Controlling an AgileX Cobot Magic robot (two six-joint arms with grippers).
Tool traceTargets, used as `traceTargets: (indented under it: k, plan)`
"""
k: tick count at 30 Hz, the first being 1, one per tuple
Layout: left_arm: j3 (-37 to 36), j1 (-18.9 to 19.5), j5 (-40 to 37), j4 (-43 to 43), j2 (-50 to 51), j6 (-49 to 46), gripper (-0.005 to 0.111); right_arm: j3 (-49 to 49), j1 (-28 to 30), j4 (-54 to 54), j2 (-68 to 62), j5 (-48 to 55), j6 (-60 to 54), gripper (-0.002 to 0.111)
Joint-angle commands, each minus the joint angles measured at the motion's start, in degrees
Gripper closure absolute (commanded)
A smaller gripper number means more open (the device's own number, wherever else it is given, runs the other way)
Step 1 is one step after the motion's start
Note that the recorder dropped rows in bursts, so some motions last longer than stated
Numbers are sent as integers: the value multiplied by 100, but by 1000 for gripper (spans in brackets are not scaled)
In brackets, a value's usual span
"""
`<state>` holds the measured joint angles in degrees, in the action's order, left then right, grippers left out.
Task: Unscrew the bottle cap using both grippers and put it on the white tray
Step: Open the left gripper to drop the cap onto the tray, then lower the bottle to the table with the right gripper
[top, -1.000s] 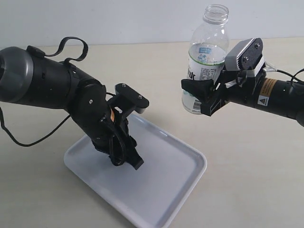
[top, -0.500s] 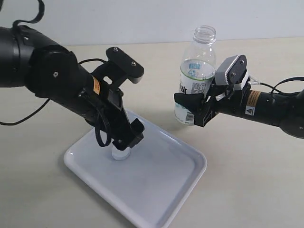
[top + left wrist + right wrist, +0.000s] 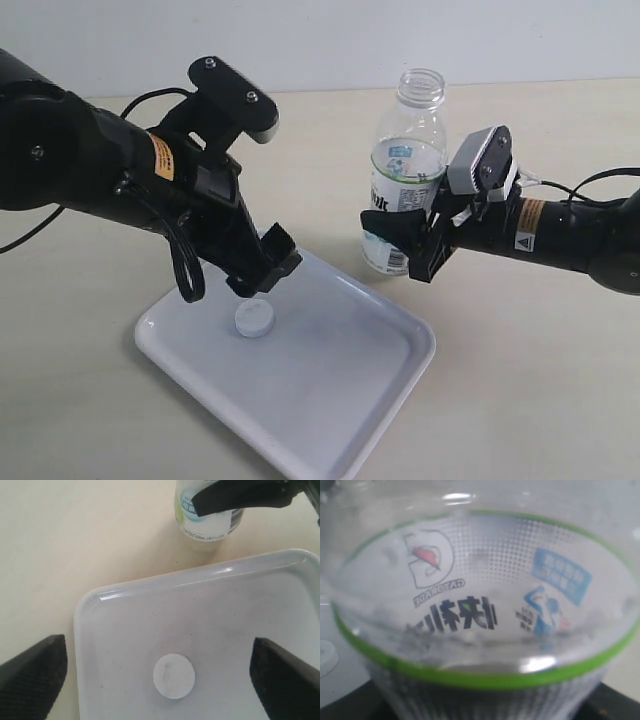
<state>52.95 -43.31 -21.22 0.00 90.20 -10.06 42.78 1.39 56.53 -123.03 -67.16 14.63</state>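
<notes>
The small white bottle cap (image 3: pixel 254 319) (image 3: pixel 174 676) lies flat on the white tray (image 3: pixel 340 400) (image 3: pixel 250 610), near its left end. My left gripper (image 3: pixel 268 274) (image 3: pixel 160 680) hovers well above the cap, open, with nothing between its fingers. The clear bottle (image 3: pixel 403 175) (image 3: pixel 207 522) (image 3: pixel 480 605) has no cap on its neck and stands upright just past the tray's far edge. My right gripper (image 3: pixel 405 240) is shut on the bottle around its label, and the bottle fills the right wrist view.
The beige table (image 3: pixel 540 380) extends around the tray. The left arm's black body (image 3: pixel 90 170) and cable loop (image 3: pixel 185 275) hang over the tray's left side. The right arm (image 3: pixel 580 240) reaches in from the right.
The left gripper let go of the cap onto the tray and rose up and back. The right gripper lowered the bottle and carried it left toward the table.
</notes>
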Motion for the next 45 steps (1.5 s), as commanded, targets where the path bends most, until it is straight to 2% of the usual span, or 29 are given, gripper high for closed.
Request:
traceTargets:
  k: [1, 5, 9, 13, 18, 21, 26, 34, 39, 45]
  plan:
    - [-29, 3, 90, 0, -48, -35, 13, 49, -10, -24, -126, -280, -207, 108]
    - [-29, 3, 91, 0, -48, -46, 13, 49, -10, 25, -130, -280, -248, 106]
    - [-29, 3, 91, 0, -48, -46, 13, 49, -10, 24, -174, -280, -277, 94]
    - [-29, 3, 91, 0, -48, -46, 13, 49, -10, 24, -174, -280, -288, 69]
    - [-29, 3, 91, 0, -48, -46, 13, 49, -10, 3, -174, -280, -236, 32]
    - [-29, 3, 79, 0, -48, -44, 13, 49, -10, 3, -174, -280, -236, 21]
    - [-29, 3, 79, 0, -48, -60, 13, 49, -10, 3, -174, -280, -236, 13]
    - [-29, 3, 40, 0, -48, -144, 13, 49, 2, 428, -1, -231, 37, 14]
    - [-29, 3, 52, 0, -48, -159, 13, 49, 42, 739, 285, 238, 493, 14]
    - [-29, 3, 52, 0, -48, -159, 13, 49, 74, 1052, 922, 1460, 1301, 14]
